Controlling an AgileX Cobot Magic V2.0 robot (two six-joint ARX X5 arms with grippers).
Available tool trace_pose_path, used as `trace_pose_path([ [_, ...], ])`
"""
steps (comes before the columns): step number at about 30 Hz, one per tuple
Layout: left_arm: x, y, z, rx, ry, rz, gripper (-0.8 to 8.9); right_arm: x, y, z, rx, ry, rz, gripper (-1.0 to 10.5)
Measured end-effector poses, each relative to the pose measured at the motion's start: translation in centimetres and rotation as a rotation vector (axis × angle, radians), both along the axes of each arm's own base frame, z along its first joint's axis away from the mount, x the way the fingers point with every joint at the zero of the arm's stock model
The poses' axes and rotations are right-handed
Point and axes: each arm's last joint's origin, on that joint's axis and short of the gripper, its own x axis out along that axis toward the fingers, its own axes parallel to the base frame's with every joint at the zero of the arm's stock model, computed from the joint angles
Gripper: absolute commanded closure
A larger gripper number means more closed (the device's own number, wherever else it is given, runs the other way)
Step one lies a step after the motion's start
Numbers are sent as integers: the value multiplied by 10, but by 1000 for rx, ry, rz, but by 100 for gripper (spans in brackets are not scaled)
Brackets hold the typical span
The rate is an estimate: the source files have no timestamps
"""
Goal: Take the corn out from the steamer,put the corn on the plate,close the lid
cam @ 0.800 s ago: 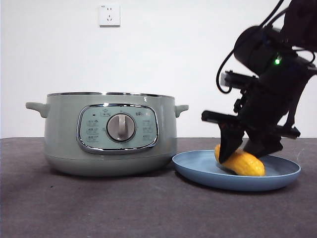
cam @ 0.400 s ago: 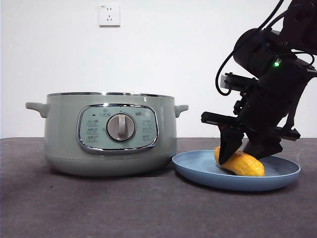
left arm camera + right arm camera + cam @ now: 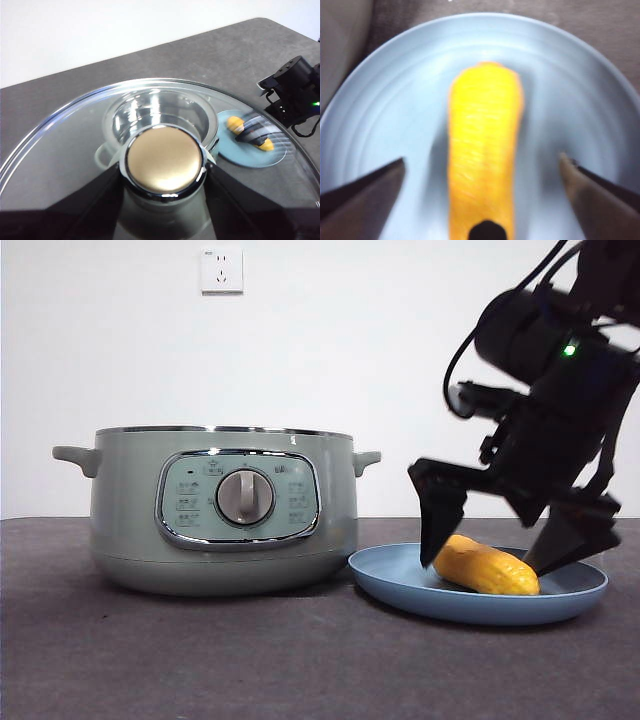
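Right end effector [image 3: 505,540] now spread apart, released corn [image 3: 486,566], lying on plate [image 3: 400,585]

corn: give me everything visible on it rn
The corn is a short, smooth yellow-orange cob with rounded ends and faint fine ridges. It lies on its side in the light-blue plate, resting on the plate's floor. The right gripper straddles it with jaws spread wide, clear of both sides, so nothing grips it. It looks whole and undamaged.
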Motion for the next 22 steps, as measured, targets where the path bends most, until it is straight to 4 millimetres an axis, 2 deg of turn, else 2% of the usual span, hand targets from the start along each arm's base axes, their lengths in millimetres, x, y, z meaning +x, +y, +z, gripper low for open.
trace_pose_path([
  [4,28,-13,5,-43,-17,-84,822,-10,-5,29,23,-61,5,374],
  [8,53,-24,8,-67,-39,-127,822,-29,-13,65,46,-144,19,375],
  [11,68,-30,5,-57,-16,-122,822,-49,-22,90,55,-189,30,375],
  [14,92,-39,0,-38,-3,-123,822,-73,-33,112,66,-229,35,378],
  [22,158,-64,-23,-18,27,-136,822,-130,-58,146,94,-303,37,379],
])
